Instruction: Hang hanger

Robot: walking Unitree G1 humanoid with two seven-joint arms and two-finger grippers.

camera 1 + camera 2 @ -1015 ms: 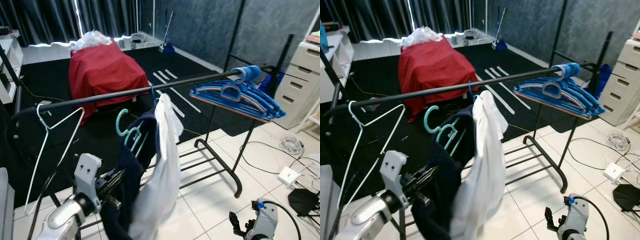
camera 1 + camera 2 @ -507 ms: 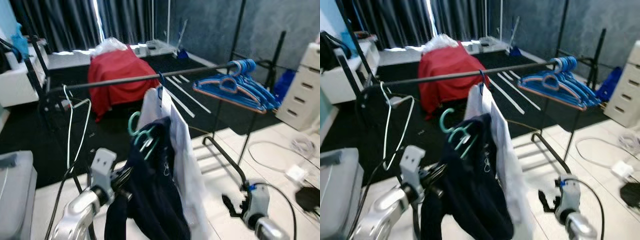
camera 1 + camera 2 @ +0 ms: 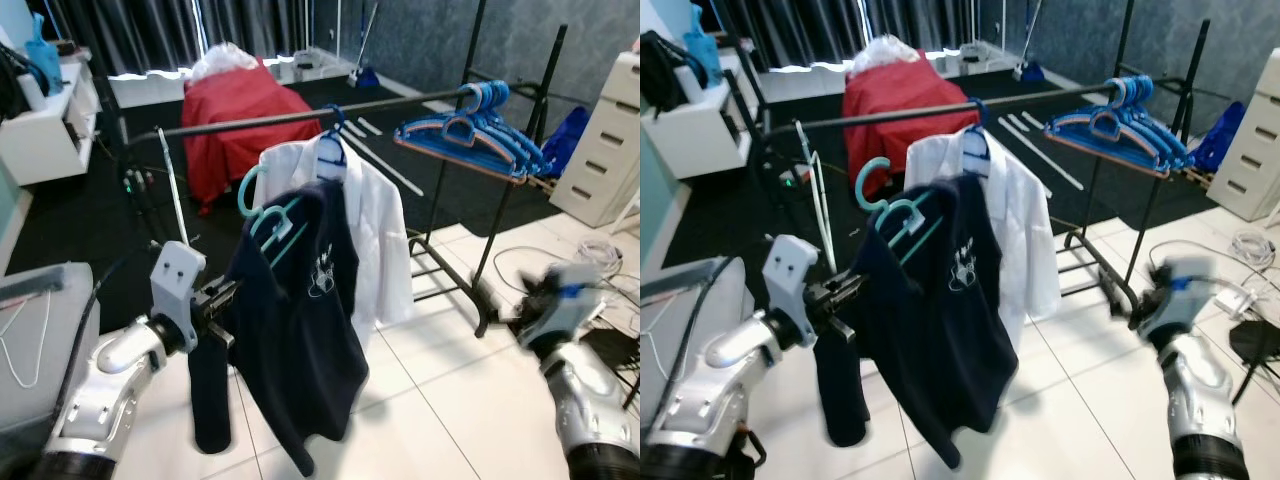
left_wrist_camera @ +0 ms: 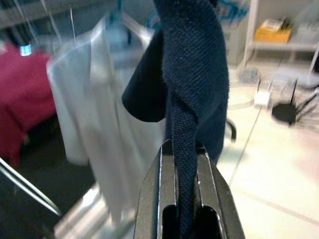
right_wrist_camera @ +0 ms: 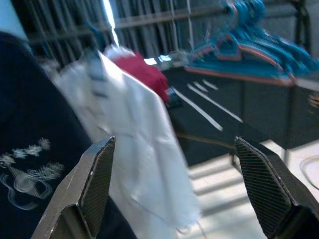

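A teal hanger (image 3: 262, 212) carries a dark navy shirt (image 3: 300, 320). Its hook sits below and in front of the black rail (image 3: 250, 124), not on it. My left gripper (image 3: 218, 302) is shut on the shirt's edge; the left wrist view has navy fabric (image 4: 192, 89) pinched between the fingers (image 4: 159, 174). A white shirt (image 3: 385, 230) hangs from the rail just behind. My right gripper (image 5: 179, 184) is open and holds nothing. It is raised at the right, blurred (image 3: 545, 300), and looks toward the white shirt (image 5: 134, 134).
A bunch of blue hangers (image 3: 480, 145) hangs at the rail's right end. A thin white hanger (image 3: 175, 195) hangs at its left end. Behind stand a red-covered block (image 3: 240, 110) and a white shelf (image 3: 50, 130); white drawers (image 3: 605, 140) and floor cables (image 3: 600, 250) right, grey bin (image 3: 30, 330) left.
The view has swung and pulled back. The navy shirt now faces me, held out in front of the rail by my left gripper. My right arm has risen from low to the right side.
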